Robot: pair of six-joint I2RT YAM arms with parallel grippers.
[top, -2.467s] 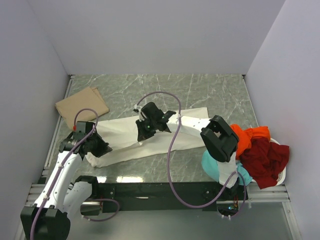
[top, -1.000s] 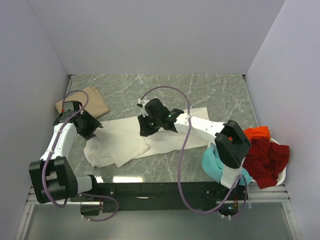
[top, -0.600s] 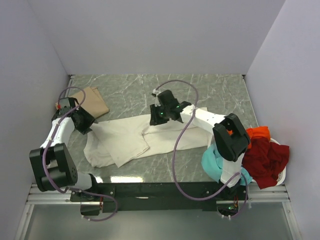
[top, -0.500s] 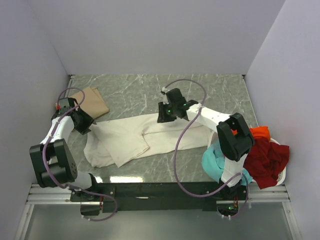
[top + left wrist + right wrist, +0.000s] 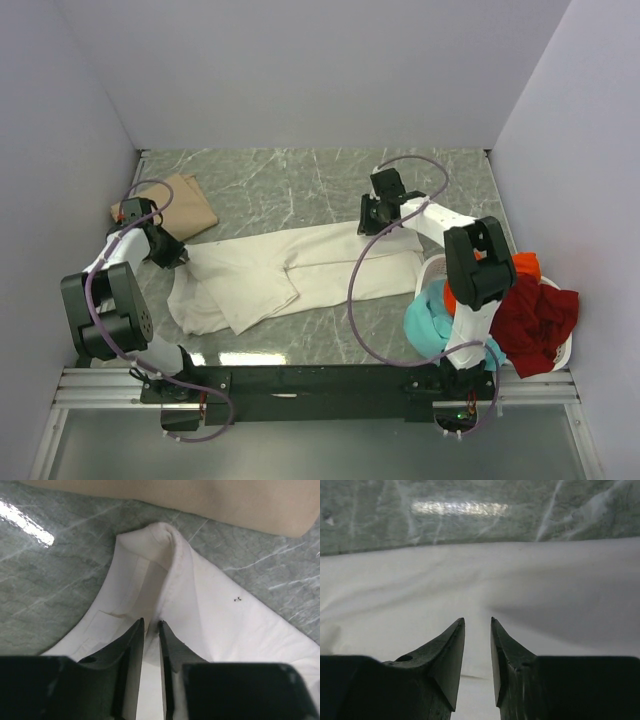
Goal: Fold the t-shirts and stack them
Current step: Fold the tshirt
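Note:
A large cream-white t-shirt (image 5: 300, 270) lies stretched across the marble table, its left part in loose folds. My left gripper (image 5: 170, 252) is at the shirt's far-left corner. In the left wrist view its jaws (image 5: 151, 623) stand narrow with a raised fold of this shirt (image 5: 210, 610) between them, not yet pinched. My right gripper (image 5: 370, 218) hovers over the shirt's upper right edge. Its jaws (image 5: 477, 622) are apart over smooth cloth (image 5: 480, 580). A folded tan t-shirt (image 5: 170, 205) lies at the back left, just beyond the left gripper, and also shows in the left wrist view (image 5: 240, 500).
A white basket (image 5: 560, 352) at the near right holds a dark red t-shirt (image 5: 535, 320) and an orange t-shirt (image 5: 522, 266). A teal t-shirt (image 5: 425, 325) hangs over its left side. Grey walls close in the table on three sides.
The right gripper has slid right along the cream-white shirt's upper edge, from its middle toward its right end. The left gripper moved to the left corner, its jaws now slightly apart on the cloth.

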